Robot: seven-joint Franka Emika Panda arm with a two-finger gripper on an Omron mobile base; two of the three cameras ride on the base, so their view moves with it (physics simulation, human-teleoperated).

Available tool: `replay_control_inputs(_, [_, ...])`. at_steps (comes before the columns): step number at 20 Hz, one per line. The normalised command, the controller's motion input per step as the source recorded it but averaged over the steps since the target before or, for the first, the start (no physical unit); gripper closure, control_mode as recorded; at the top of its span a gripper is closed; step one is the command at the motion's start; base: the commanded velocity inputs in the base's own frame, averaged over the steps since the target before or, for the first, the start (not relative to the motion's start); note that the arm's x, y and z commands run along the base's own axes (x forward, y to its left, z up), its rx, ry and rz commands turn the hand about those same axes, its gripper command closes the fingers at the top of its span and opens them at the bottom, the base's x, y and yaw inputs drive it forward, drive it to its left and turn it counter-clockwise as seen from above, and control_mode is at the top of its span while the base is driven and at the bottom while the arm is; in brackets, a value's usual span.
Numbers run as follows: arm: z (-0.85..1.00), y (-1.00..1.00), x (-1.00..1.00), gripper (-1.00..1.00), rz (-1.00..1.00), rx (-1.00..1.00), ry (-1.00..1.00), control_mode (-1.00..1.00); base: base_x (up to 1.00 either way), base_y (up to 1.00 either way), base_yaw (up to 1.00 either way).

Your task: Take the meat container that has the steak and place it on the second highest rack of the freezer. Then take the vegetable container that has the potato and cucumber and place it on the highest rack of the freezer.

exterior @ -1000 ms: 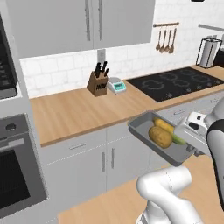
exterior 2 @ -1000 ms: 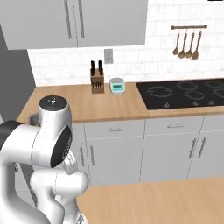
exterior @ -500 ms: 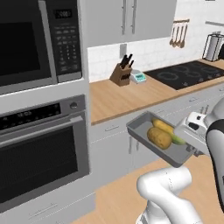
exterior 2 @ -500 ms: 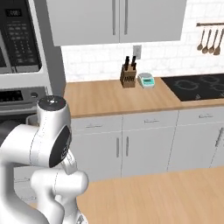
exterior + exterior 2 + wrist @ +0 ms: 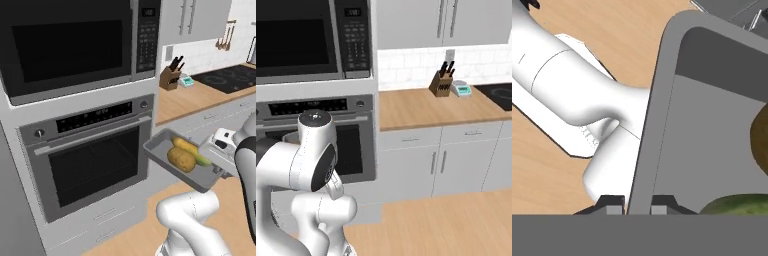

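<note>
A grey vegetable container [image 5: 165,150] hangs in the air in front of the oven, held level. In it lie the yellowish-brown potato [image 5: 181,158] and the yellow-green cucumber [image 5: 192,150]. My gripper [image 5: 214,165] is shut on the container's right rim. In the hand view the rim [image 5: 654,125] runs up from between the fingertips [image 5: 612,204], with the potato [image 5: 760,135] at the right edge and the cucumber [image 5: 737,206] at the bottom. The steak, the freezer and its racks are out of view.
A black-fronted oven [image 5: 95,170] stands just behind the container, with a microwave [image 5: 70,45] above it. To the right runs a wooden counter [image 5: 195,97] with a knife block [image 5: 442,82] and a cooktop [image 5: 230,77]. Wooden floor [image 5: 446,220] lies open on the right.
Both base views have swung left along the kitchen: the counter slid right and the oven and microwave came into view. The container stays in my gripper, unchanged relative to the arm.
</note>
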Motion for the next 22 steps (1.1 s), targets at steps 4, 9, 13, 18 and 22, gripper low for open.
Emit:
replay_control_inputs(4, [0.0,0.0,0.0,1.0,0.0,0.0,0.0,1.0,-0.44,1.0,0.0])
replay_control_inputs(9, [0.0,0.0,0.0,1.0,0.0,0.0,0.0,1.0,-0.34,1.0,0.0])
replay_control_inputs(13, [0.0,0.0,0.0,1.0,0.0,0.0,0.0,1.0,-0.26,1.0,0.0])
replay_control_inputs(18, [0.0,0.0,0.0,1.0,0.0,0.0,0.0,1.0,-0.14,0.81,0.05])
replay_control_inputs(22, [0.0,0.0,0.0,1.0,0.0,0.0,0.0,1.0,-0.01,0.65,0.04])
